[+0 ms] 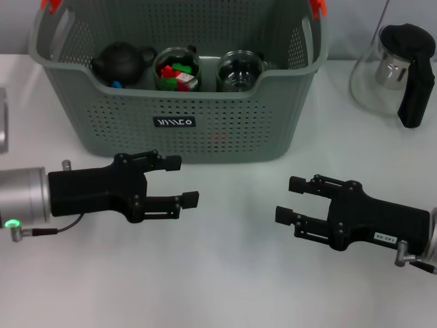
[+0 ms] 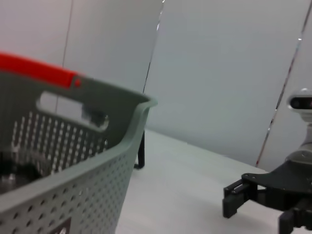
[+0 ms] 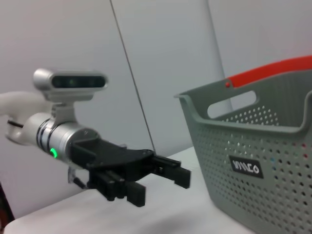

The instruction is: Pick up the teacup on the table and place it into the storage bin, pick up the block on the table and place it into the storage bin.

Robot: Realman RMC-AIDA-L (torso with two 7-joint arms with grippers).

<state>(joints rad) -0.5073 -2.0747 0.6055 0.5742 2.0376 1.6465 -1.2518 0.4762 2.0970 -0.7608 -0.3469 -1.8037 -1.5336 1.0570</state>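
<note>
Task looks done: our left gripper (image 1: 181,180) and right gripper (image 1: 292,199), jaws wide and empty, flank lower centre below the grey-green perforated plastic storage bin (image 1: 205,130), already holding cups.

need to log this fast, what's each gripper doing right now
Left gripper: open, holding nothing, over the table before the storage bin.
Right gripper: open, holding nothing.

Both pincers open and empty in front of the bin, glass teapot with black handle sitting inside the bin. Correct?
Not quite. The glass teapot stands on the table outside the storage bin, toward the robot's right, as the head view shows. The left pincer and right pincer are open and empty in front of it.
</note>
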